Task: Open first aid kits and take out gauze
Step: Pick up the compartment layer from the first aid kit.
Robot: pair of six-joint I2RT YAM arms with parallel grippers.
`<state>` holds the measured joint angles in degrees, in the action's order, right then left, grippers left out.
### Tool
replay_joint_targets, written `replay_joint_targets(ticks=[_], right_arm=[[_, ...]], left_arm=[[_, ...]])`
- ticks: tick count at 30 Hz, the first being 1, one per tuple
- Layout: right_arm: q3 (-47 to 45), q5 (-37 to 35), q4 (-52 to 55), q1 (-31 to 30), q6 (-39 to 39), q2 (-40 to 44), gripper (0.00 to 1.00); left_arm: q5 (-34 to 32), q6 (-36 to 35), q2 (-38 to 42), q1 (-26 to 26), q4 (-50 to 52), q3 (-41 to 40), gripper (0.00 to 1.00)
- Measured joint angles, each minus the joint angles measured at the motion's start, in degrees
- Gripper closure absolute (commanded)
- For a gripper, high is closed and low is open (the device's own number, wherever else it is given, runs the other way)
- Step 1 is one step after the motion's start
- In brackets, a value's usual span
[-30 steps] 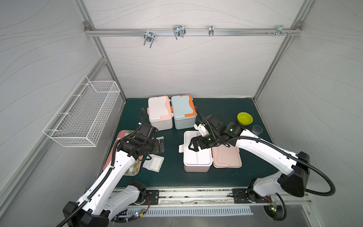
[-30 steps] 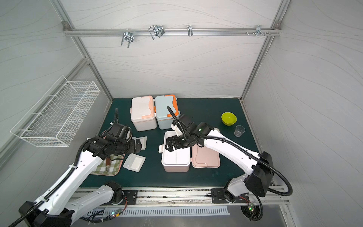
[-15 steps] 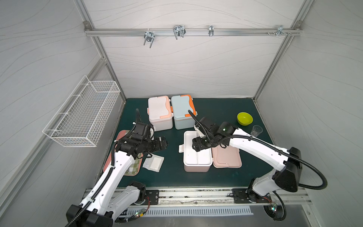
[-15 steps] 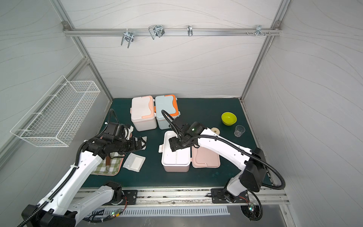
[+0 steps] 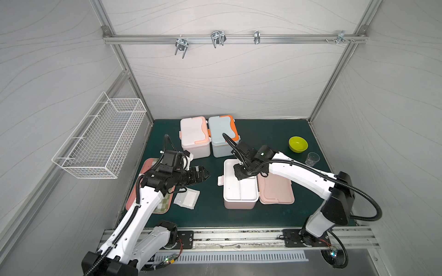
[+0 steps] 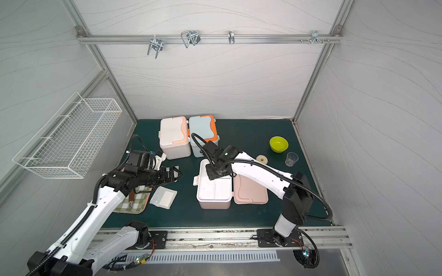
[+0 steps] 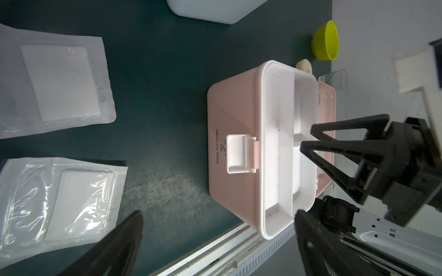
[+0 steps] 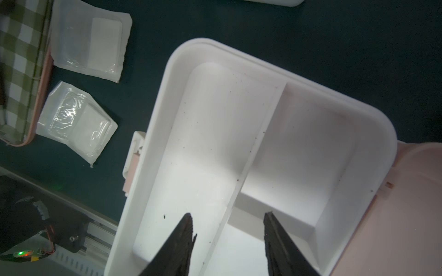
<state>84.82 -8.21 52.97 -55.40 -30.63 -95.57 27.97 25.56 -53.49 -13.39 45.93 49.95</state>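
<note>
The dusty pink first aid kit stands open, its lid flat on the mat to its right. Its white inner tray shows bare compartments. My right gripper reaches into the kit, jaws apart on either side of the tray's divider, holding nothing. My left gripper hovers open left of the kit. Two gauze pouches lie on the mat near it; in both top views one gauze pouch shows. The white-peach kit and blue-orange kit stand shut at the back.
A pink tray with checked cloth lies under my left arm. A green bowl, a clear glass and a small white roll stand at the back right. A wire basket hangs on the left wall.
My right gripper's jaws have narrowed while it stays in the pink kit, its wrist shifted left. My left gripper has moved right, over the mat towards the kit, still open.
</note>
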Motion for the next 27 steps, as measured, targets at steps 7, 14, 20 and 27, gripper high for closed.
replay_joint_targets(ticks=[7, 14, 20, 27], right_arm=[[3.8, -3.4, 0.7, 0.5, -2.7, -6.4, 0.68], [5.0, -7.3, 2.8, 0.5, -5.7, -9.4, 0.7], [5.0, -8.2, 2.7, 0.5, -7.6, -9.7, 0.79], [6.0, -9.5, 2.7, -0.3, -9.9, -10.6, 0.94]], left_arm=[[1.7, 0.0, 0.2, 0.0, -1.0, -0.5, 0.01], [2.5, 0.0, 0.2, -0.2, -1.4, -0.8, 0.01], [2.5, -0.1, 0.3, -1.0, -1.5, -0.9, 0.01], [2.5, -0.1, 0.3, -2.3, -1.5, -0.9, 0.01]])
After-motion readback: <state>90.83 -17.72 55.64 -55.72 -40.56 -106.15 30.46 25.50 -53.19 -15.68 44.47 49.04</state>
